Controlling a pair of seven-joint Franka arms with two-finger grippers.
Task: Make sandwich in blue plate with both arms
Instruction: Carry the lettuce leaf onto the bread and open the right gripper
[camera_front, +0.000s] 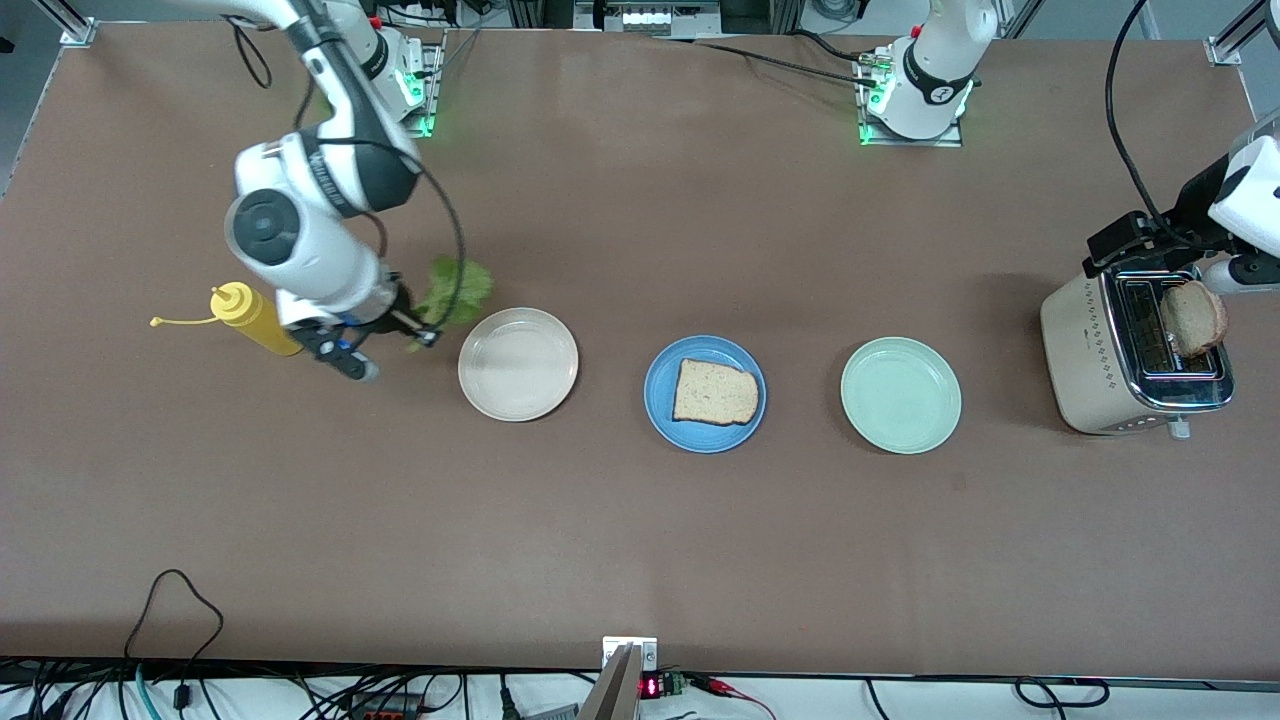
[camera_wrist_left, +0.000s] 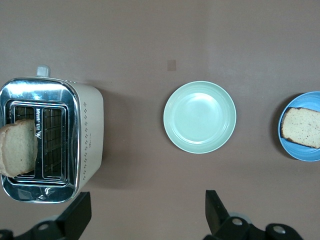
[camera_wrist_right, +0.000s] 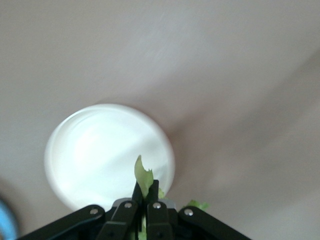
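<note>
Lettuce leaf (camera_front: 455, 290), half hidden, pinched by right gripper (camera_wrist_right: 145, 200); left gripper (camera_wrist_left: 145, 212) spread, tips in view.

Three plates sit in a row mid-table with bare gaps between them, none touching: cream plate (camera_front: 518, 363), blue plate (camera_front: 705, 393) with one bread slice (camera_front: 714, 392) lying flat in it, mint plate (camera_front: 900, 395). Wide open table nearer the front camera than the row, and between the row and the arm bases. Toward the right arm's end: mustard bottle (camera_front: 254, 317) stands upright. Right gripper (camera_front: 425, 335), pinched on lettuce (camera_front: 455, 292), is up between bottle and cream plate, blocking that gap. Toward the left arm's end: toaster (camera_front: 1135, 350), a slice (camera_front: 1193, 318) sticking out of one slot. Left gripper (camera_wrist_left: 145, 212), fingers spread, hangs above it, filling the overhead approach.
</note>
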